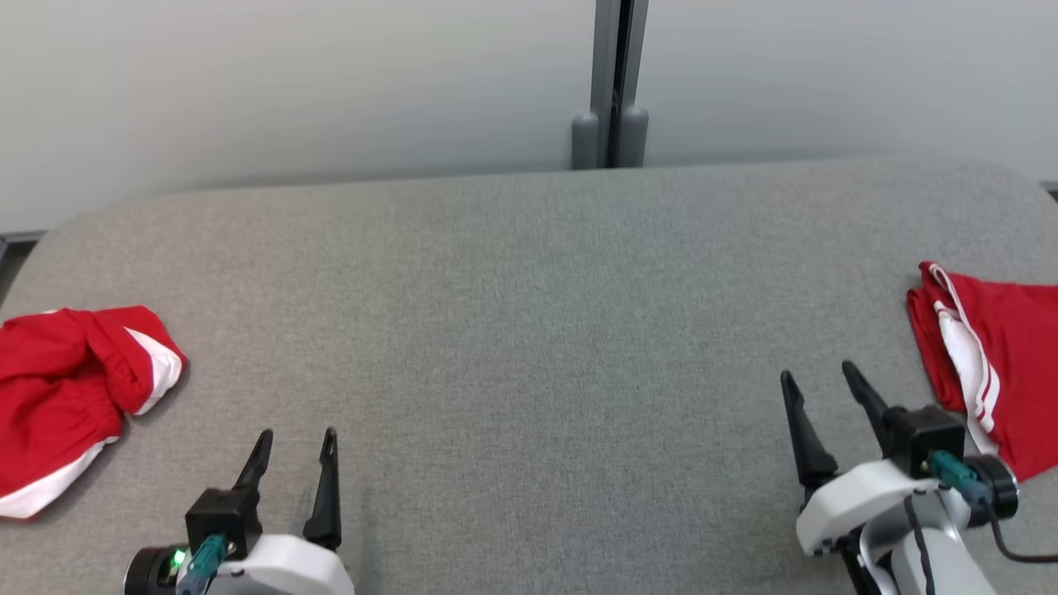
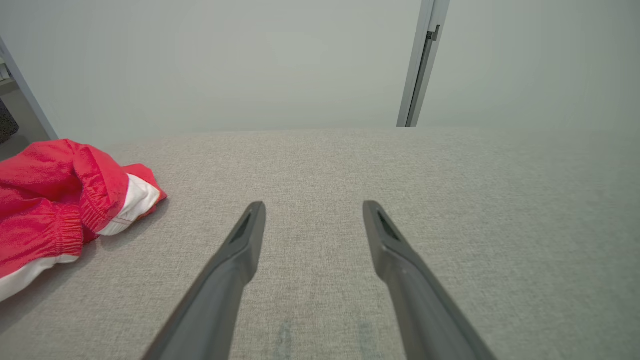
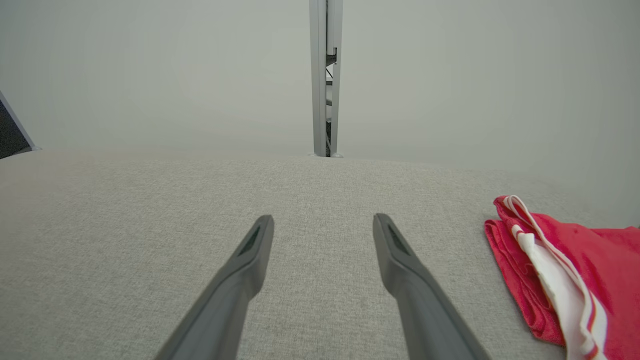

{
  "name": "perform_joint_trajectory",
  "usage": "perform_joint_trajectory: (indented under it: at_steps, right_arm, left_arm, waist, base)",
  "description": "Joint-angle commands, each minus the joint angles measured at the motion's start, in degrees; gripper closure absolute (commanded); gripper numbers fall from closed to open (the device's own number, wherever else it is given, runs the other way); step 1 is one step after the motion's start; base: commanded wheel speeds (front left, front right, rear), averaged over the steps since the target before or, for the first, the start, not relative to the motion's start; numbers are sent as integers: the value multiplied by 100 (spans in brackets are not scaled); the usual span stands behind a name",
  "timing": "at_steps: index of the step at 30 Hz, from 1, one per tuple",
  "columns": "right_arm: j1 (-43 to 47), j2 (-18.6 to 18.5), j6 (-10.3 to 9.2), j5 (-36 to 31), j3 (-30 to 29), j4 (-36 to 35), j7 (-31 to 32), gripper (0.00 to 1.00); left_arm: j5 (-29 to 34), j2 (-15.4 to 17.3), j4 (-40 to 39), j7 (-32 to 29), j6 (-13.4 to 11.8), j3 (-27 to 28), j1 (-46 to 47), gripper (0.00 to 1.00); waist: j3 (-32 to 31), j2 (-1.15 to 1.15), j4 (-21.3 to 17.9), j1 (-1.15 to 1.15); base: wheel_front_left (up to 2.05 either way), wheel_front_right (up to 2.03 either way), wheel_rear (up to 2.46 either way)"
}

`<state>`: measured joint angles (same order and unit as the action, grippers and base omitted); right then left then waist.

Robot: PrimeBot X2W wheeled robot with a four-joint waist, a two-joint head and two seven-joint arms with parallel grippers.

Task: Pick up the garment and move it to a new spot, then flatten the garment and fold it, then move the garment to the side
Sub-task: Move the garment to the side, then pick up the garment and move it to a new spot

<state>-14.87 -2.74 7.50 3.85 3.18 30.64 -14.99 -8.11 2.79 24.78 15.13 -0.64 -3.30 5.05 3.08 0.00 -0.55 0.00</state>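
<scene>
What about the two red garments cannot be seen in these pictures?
- Left garment: head and left wrist views, cut off by the left edge; crumpled, so its shape is unclear.
- Right garment: head and right wrist views, cut off by the right edge; the right gripper covers part in head view.

Showing a crumpled red-and-white garment [image 1: 66,388] lying at the worktop's [image 1: 529,330] left edge, a folded garment [image 1: 1012,364] at its right.
</scene>
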Motion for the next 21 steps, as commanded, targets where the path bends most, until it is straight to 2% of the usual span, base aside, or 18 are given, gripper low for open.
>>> perform_joint_trajectory:
  at_steps: [1, 10, 21]
  right_arm:
    - [117, -39, -2, 66, 31, -24, -27, 0]
    - [564, -37, -2, 370, 116, -133, -27, 0]
    - [646, -34, -2, 473, 177, -85, -27, 0]
  left_arm:
    - [6, 24, -2, 0, -46, 44, -85, 0]
    - [-52, 23, 3, 0, -34, 167, -372, 0]
    - [-121, 25, -5, 0, -53, 210, -432, 0]
  waist:
    - [-169, 0, 39, 0]
    - [-528, 0, 62, 0]
    - [-540, 0, 19, 0]
  base:
    - [0, 0, 0]
    - [0, 0, 0]
    - [0, 0, 0]
